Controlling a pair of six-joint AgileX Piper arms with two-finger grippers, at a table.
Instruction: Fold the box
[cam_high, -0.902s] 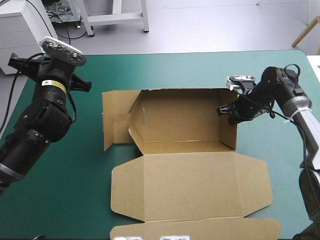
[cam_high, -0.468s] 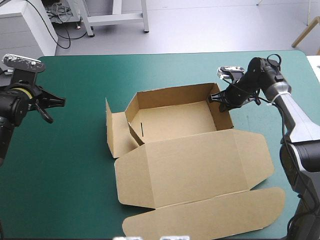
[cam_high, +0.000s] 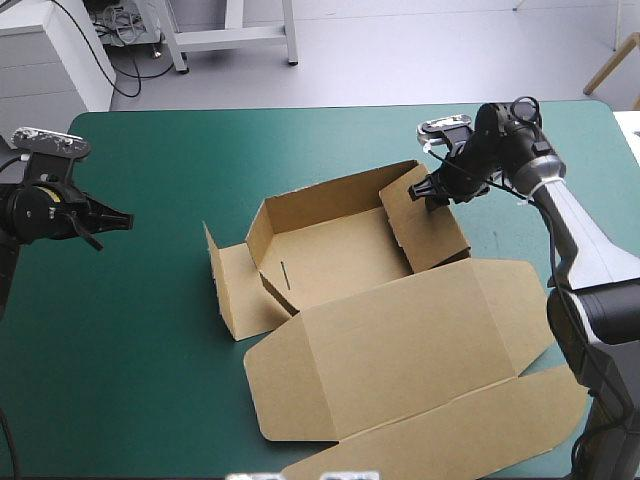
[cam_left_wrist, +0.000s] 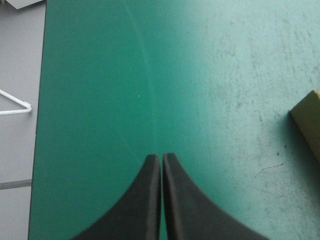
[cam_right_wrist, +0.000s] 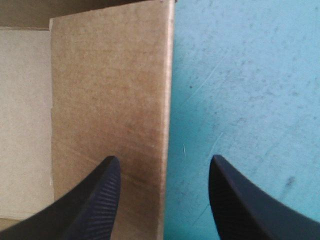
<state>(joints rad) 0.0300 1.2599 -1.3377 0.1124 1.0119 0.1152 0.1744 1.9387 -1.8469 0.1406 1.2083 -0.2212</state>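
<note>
Box wall between right pincer fingers (apart)

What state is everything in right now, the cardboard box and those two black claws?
Box: open tray, partly formed, far wall raised.
Right side wall: raised, tilted.
Lid: lying flat, open.
Left gripper: shut, empty, over bare teal-green cover, apart from the box.
Right gripper: open, one finger over the right side wall, the other over the cover.
</note>
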